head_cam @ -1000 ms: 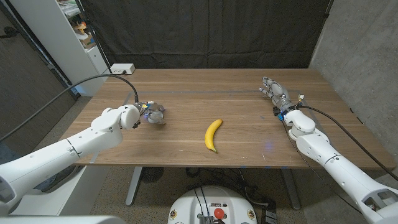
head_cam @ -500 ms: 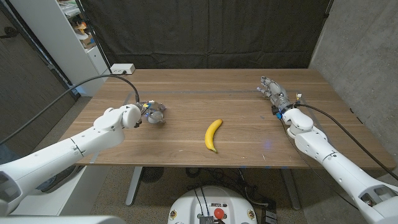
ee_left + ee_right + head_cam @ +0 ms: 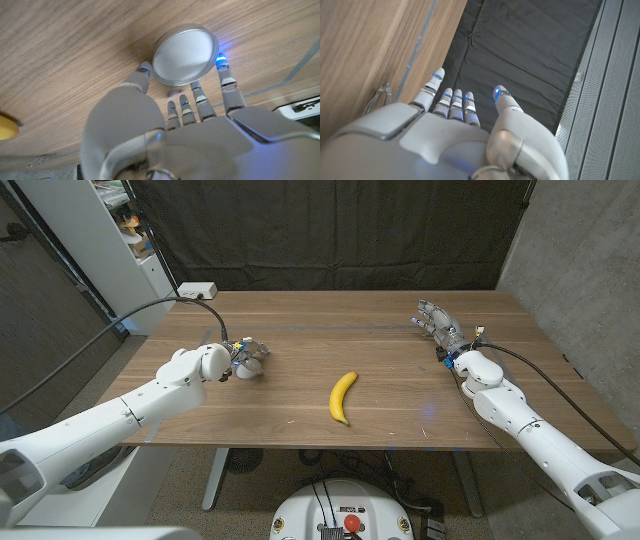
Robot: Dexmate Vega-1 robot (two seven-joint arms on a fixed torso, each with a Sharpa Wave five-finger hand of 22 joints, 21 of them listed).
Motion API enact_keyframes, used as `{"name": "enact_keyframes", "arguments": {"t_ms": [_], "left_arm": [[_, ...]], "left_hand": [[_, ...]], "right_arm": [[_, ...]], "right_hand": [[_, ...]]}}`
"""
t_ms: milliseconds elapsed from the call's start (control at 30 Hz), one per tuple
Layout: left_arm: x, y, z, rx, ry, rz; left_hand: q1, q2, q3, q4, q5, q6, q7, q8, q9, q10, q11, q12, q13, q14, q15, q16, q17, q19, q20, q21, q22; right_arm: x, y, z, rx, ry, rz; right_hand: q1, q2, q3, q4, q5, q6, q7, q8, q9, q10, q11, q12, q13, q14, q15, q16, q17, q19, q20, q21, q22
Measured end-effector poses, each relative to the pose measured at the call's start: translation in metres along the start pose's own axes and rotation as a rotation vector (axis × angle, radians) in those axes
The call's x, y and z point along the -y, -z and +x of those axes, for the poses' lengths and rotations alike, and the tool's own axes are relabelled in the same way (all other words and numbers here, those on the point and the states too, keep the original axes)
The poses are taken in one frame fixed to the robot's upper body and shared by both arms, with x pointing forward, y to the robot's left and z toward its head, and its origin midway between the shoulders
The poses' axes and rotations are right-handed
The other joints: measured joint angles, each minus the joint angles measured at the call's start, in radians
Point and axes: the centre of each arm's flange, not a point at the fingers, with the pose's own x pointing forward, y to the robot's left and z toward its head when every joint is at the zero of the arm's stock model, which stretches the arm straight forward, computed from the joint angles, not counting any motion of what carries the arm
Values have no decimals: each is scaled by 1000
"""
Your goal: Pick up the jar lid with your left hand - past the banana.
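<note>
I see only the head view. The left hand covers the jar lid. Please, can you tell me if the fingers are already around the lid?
Observer: In the left wrist view, the left hand has fingertips at the rim of the jar lid, the thumb on one side and a finger on the opposite side.
Operator: Is the lid lifted or on the table?
Observer: I cannot tell for sure; the wrist view shows the wood of the table close behind it.
Operator: And the right hand, is it holding something?
Observer: No. In the right wrist view the right hand holds nothing, fingers apart, above the table, pointing toward the dark curtain.
</note>
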Motion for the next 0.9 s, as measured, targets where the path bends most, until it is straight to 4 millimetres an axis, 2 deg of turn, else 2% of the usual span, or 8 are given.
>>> {"name": "enact_keyframes", "arguments": {"t_ms": [100,167,200,233,300,600,900], "left_arm": [[-1,-2,0,3,4,-7],[-1,-4,-1,8,5,-11],[-1,-5,-1,9,5,-13],[-1,-5,-1,10,3,-17],[-1,-6,-1,10,-1,-22],[1,-9,-3,11,-30,-58],[1,-9,-3,13,-47,-85]], "left_hand": [[29,13,0,0,9,12,12,8,0,8,-4,5,3,0,0,11,17,25,25,0,0],[46,20,-1,-1,10,22,10,8,0,15,-7,11,5,0,0,14,26,56,56,0,0],[50,24,-1,-1,11,23,12,12,0,15,-7,12,5,0,0,17,31,58,58,17,0],[59,24,-1,-1,16,23,12,14,0,15,-7,12,5,0,0,18,34,59,59,78,0],[71,29,-1,-1,17,27,16,14,5,20,-2,12,5,0,0,19,41,60,60,105,1],[135,49,-1,-1,38,41,23,18,8,39,-1,23,13,0,0,35,71,56,56,108,19],[159,62,1,-4,46,50,31,18,9,44,-4,30,18,0,0,49,92,45,45,108,22]], "right_arm": [[0,-1,1,2,-1,1],[0,-2,1,4,-3,3],[1,-2,2,5,-4,3],[1,-2,2,6,-5,4],[1,-2,2,7,-5,4],[1,-2,3,9,-12,12],[0,-2,4,7,-20,14]], "right_hand": [[0,0,0,0,0,0,0,0,0,0,0,0,0,0,0,0,0,4,4,0,0],[0,0,0,0,0,0,0,0,0,0,0,0,0,0,0,0,0,7,7,0,0],[0,0,0,0,0,0,0,0,0,0,0,0,0,0,0,0,0,9,9,0,0],[0,0,0,0,0,0,0,0,0,0,0,0,0,0,0,0,0,11,11,0,0],[0,0,0,0,0,0,0,0,0,0,0,0,0,0,0,0,0,14,14,0,0],[0,0,0,0,0,0,0,0,0,0,0,0,0,0,0,0,0,21,21,0,0],[0,0,0,0,0,0,0,0,0,0,0,0,0,5,5,0,0,32,25,4,0]]}}
